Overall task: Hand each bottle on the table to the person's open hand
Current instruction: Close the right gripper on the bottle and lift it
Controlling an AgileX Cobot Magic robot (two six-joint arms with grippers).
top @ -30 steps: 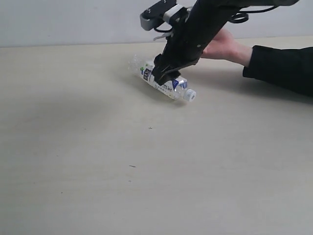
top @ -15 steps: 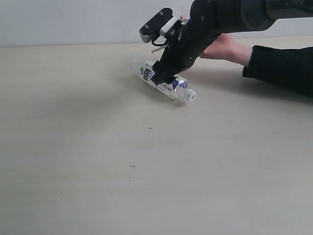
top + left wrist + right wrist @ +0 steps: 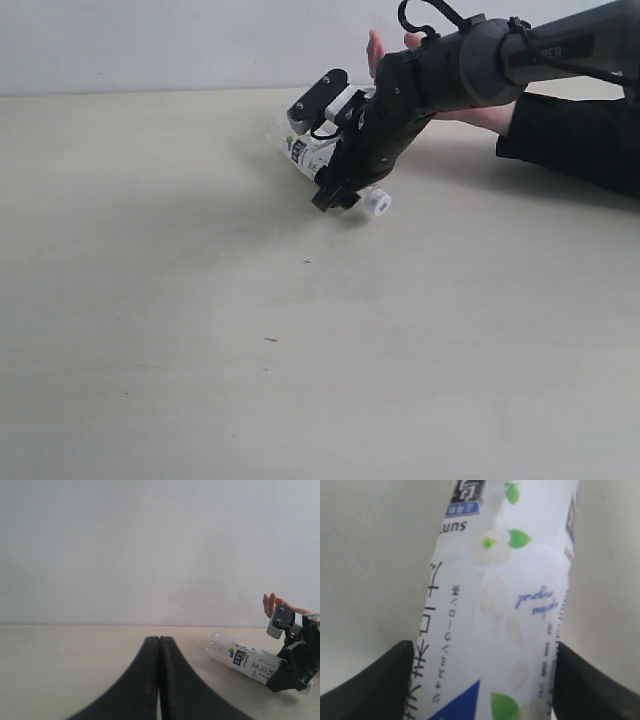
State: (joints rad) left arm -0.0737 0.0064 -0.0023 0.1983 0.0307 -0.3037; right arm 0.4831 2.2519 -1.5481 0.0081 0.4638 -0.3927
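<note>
One clear bottle [image 3: 300,150] with a white, green and blue label and a white cap [image 3: 377,202] lies on its side on the beige table [image 3: 300,350]. My right gripper [image 3: 335,195] reaches down over its middle. In the right wrist view the bottle [image 3: 495,595] fills the gap, with both black fingers [image 3: 390,680] pressed against its sides. The person's open hand [image 3: 374,50] waits just behind the arm, partly hidden. My left gripper [image 3: 159,645] is shut and empty, facing the bottle [image 3: 245,661] and the hand [image 3: 272,602] from a distance. No other bottles show.
The person's black-sleeved forearm [image 3: 580,140] rests on the table at the right rear. A pale wall [image 3: 150,40] rises behind the table's far edge.
My right arm has dropped lower and tipped flatter over the bottle. The bottle has shifted slightly, its cap nearer the front. The hand's fingers now show above the arm.
</note>
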